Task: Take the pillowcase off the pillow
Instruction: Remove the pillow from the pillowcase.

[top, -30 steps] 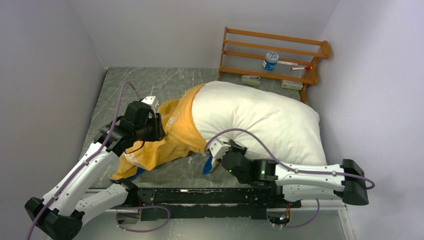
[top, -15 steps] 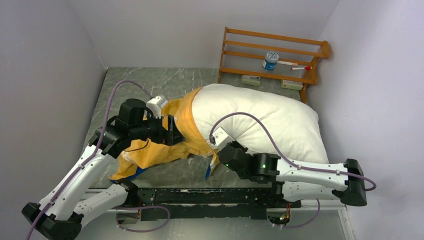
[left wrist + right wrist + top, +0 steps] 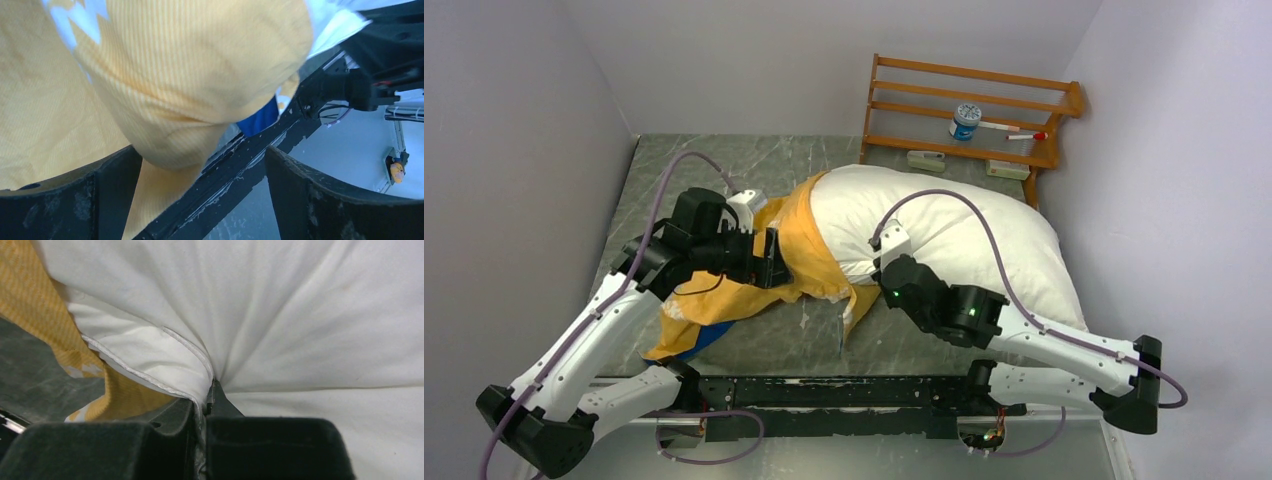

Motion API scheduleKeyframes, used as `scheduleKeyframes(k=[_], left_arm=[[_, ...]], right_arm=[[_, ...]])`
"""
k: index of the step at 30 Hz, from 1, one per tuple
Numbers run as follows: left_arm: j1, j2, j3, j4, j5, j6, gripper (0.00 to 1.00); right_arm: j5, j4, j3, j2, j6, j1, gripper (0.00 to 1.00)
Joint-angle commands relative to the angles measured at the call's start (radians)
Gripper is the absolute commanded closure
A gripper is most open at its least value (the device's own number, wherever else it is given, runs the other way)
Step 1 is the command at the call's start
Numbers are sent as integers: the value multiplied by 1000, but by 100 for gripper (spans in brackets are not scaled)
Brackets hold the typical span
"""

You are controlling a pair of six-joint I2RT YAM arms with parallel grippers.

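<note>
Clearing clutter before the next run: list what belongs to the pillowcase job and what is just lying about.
Job: pillowcase, pillow, left gripper (open), right gripper (shut on the pillow).
Lying about: rack, jar, pen, blocks.

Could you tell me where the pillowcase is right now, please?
In the top view the pillowcase is bunched over the left end of the white pillow, orange side out, right beside the left gripper.
</note>
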Motion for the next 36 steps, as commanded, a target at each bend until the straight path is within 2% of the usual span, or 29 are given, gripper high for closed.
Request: scheduleKeyframes(k=[1, 3, 5, 9, 10, 11, 14, 19, 23, 26, 28, 30, 31, 36], left_arm=[[-3, 0, -64, 22, 27, -9, 6], [-5, -3, -82, 30, 17, -12, 14], [-6, -9, -86, 23, -17, -10, 32], [-6, -30, -35, -44, -200, -25, 89], [-6, -39, -17, -67, -270, -40, 95], [-6, -48, -2, -85, -345, -53, 95], [-6, -67, 51, -161, -576, -93, 95], [-6, -81, 143, -287, -863, -127, 95], [-6, -90, 197, -323, -976, -109, 95], [-6, -87, 208, -295, -939, -51, 95], [-6, -91, 187, -240, -812, 6, 79], [-6, -95, 159, -200, -671, 18, 48], [-6, -97, 146, -181, -625, 18, 37], [-6, -117, 132, -105, -477, 8, 15]], right_arm=[[-90, 91, 122, 1, 118, -10, 100], [-104, 73, 144, 22, 131, -19, 100], [-121, 65, 163, 37, 137, -26, 100], [-78, 30, 189, 49, 134, -38, 100], [-62, 17, 193, 50, 133, -47, 100], [-56, 2, 197, 49, 129, -64, 100], [-64, -26, 192, 33, 129, -110, 100], [-109, -49, 143, -20, 121, -148, 100], [-129, -58, 83, -70, 130, -150, 100], [-184, -60, 43, -83, 122, -150, 100], [-240, -51, 22, -77, 115, -150, 100], [-291, -37, 4, -61, 112, -150, 100], [-310, -34, -1, -49, 111, -150, 100], [-371, -48, -15, 20, 76, -151, 100]])
